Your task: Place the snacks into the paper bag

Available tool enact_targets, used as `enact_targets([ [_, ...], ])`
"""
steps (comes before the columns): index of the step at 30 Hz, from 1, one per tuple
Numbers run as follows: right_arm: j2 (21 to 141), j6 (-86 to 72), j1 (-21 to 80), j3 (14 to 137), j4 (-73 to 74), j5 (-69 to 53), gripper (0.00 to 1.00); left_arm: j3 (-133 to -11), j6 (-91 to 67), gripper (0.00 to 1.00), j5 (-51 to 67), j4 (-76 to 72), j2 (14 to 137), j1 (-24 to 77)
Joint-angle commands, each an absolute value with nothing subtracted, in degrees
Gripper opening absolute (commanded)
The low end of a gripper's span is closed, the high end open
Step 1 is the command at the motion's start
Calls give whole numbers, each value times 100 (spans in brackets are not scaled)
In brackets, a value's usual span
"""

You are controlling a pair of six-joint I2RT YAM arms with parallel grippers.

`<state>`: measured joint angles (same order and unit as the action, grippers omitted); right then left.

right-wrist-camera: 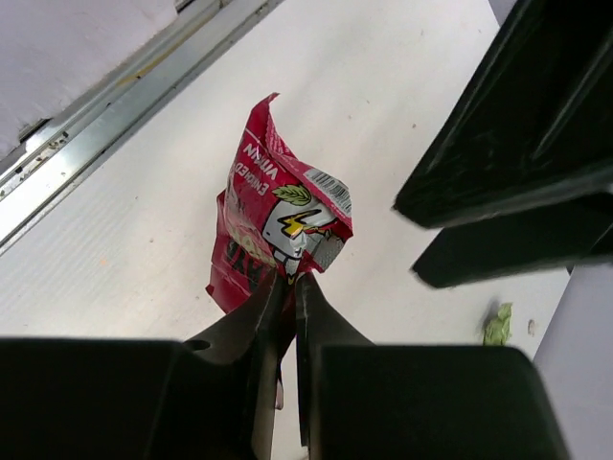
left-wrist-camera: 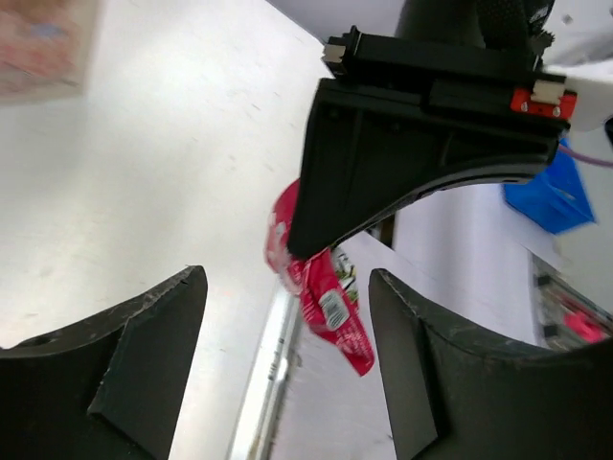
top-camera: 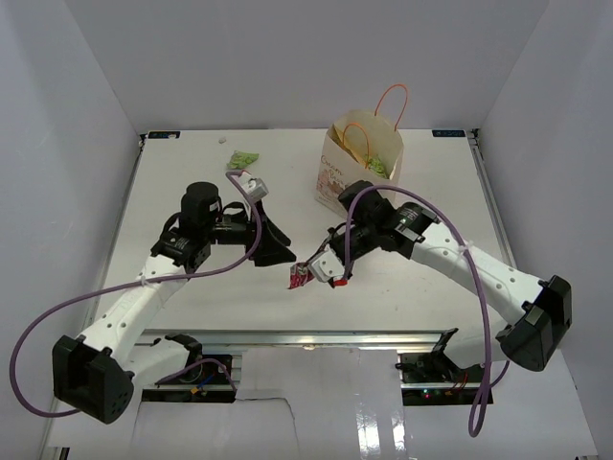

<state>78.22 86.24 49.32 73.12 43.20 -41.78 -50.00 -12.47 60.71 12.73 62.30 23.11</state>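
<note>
Right gripper (right-wrist-camera: pixel 292 280) pinches a red snack packet (right-wrist-camera: pixel 278 216) by its edge; left gripper (left-wrist-camera: pixel 285 287) gapes wide opposite, paper bag (top-camera: pixel 359 158) beyond.

The right tool (right-wrist-camera: pixel 292 280) is pinched tight on a red snack packet (right-wrist-camera: pixel 278 220); the left tool (left-wrist-camera: pixel 287 278) faces it close by, jaws spread wide.

White table (top-camera: pixel 165 177) carries paper bag (top-camera: pixel 337 177) and green packet (top-camera: pixel 243 158)
</note>
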Motion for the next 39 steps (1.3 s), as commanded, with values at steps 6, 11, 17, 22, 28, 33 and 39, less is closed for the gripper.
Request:
enact_targets([
  [6, 6997, 5411, 3587, 7768, 2657, -4598, 8, -5431, -1702, 98, 2277, 1308, 5528, 1995],
  [11, 7005, 1972, 2717, 8682, 1030, -3018, 8, -5800, -2425, 98, 1152, 1775, 6019, 1846],
  [17, 7399, 1019, 2197, 9106, 71, -226, 8, -5968, -3207, 98, 1151, 1943, 6802, 1653],
  [22, 7751, 1379, 2092, 8773, -368, 378, 8, -5968, -3454, 98, 1099, 1793, 7039, 1539],
  [28, 8191, 1951, 2092, 8368, -772, 615, 8, -6362, -3901, 98, 810, 1915, 7688, 1117],
  [33, 8420, 2276, 2083, 8130, -809, 651, 30, -6960, -4683, 96, 273, 2293, 8533, 870],
  [39, 8157, 2250, 2066, 8147, -581, 125, 70, -8014, -5229, 91, 123, 2417, 10050, 712],
])
